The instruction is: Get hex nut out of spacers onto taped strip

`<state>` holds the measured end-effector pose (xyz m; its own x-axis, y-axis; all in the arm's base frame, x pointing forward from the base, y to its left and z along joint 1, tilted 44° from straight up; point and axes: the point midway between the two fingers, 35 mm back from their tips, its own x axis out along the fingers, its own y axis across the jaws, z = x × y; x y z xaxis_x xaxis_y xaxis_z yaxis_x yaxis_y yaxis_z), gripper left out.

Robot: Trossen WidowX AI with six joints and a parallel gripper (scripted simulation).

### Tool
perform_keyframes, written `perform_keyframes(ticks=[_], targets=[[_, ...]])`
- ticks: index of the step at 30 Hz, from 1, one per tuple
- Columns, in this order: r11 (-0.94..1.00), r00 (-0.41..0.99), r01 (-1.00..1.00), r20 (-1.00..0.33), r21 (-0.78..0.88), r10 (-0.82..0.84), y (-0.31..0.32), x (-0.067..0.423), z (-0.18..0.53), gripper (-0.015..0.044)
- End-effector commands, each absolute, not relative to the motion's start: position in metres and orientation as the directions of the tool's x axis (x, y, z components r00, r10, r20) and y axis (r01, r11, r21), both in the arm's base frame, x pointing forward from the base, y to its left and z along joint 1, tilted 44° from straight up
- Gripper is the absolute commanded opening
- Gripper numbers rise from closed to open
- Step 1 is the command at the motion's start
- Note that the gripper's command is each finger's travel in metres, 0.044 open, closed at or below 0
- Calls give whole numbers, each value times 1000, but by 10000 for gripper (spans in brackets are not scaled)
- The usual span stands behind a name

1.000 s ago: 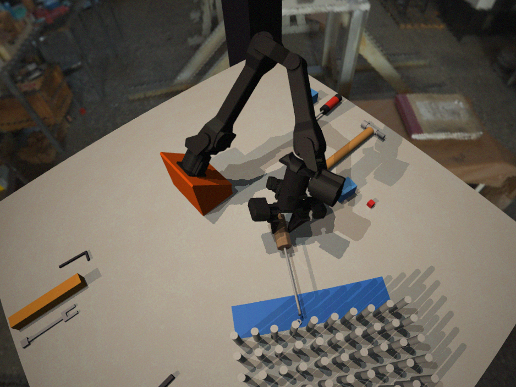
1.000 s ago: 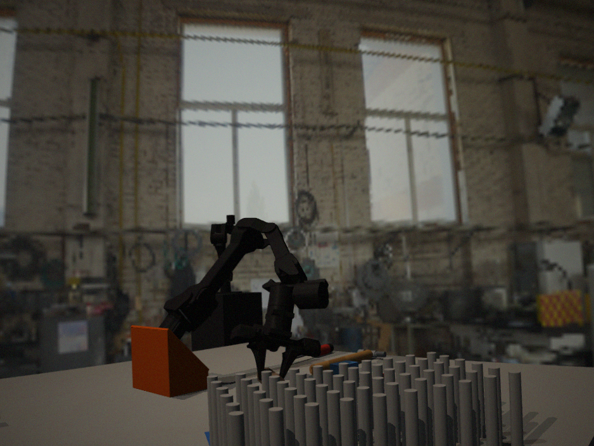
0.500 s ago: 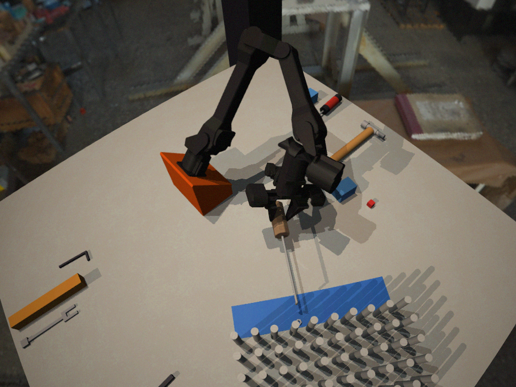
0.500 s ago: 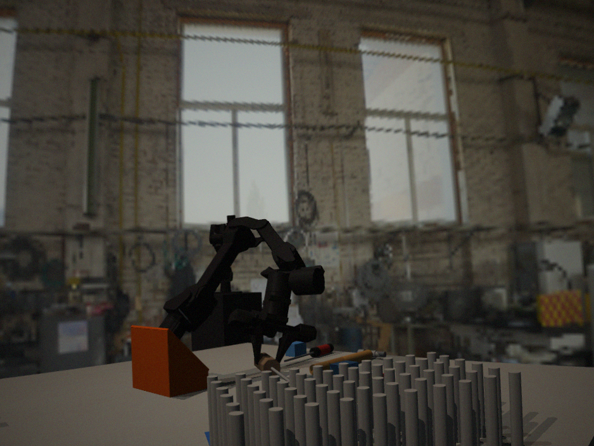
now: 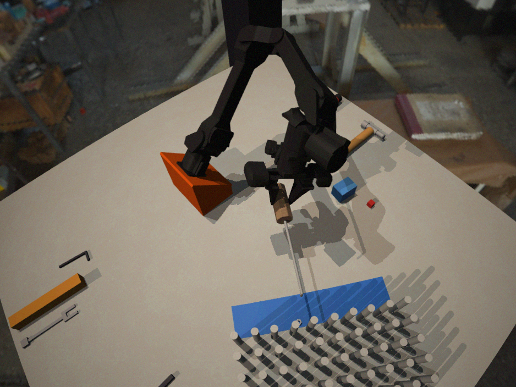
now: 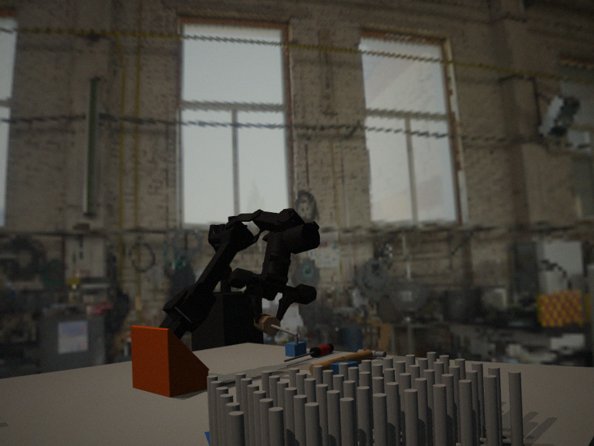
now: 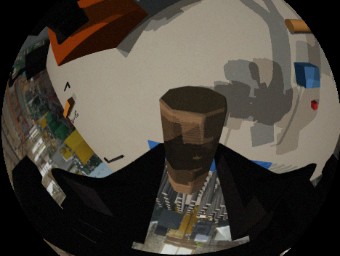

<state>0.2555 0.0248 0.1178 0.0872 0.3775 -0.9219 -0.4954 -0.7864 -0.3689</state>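
The claw (image 5: 285, 194) is clamping the wooden handle (image 5: 283, 206) of the hook (image 5: 294, 258), its jaws pressing on the handle's two sides, as the wrist view is showing with the handle (image 7: 193, 137) filling the gap between them. From the top view the thin rod is running out from the claw toward 5 o'clock, and its tip is hanging over the near edge of the strip (image 5: 266, 310); the side view is showing the hook (image 6: 283, 330) raised off the table with its bent end pointing down. At 6 o'clock from the tip, the nut (image 5: 298, 321) is sitting as a tiny ring right at the front row of the spacers (image 5: 333, 345), just beside one post; whether it is already lying on the tape I cannot tell. The nut is probably going to behave as a light, hard, slick piece that slides or spins at a nudge, and it is too small and too close to the posts for fingers, so the hook should be catching it through its bore or behind its far side. The rod looks stiff but long, so small wrist turns are likely swinging the tip widely near the posts. Farther out, at 2 o'clock from the claw, a block (image 5: 344, 188) and a hammer (image 5: 366, 135) are lying well apart from the field.
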Motion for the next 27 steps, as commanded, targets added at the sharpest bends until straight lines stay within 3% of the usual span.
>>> perform_keyframes(ticks=[1, 11, 27], targets=[[-784, 88, -500, -922, -368, 376, 24, 256, 118, 0], [-613, 99, -727, -931, -309, 352, -5, 269, 107, 0], [-150, 92, -976, -928, -155, 360, -46, 283, 90, 0]])
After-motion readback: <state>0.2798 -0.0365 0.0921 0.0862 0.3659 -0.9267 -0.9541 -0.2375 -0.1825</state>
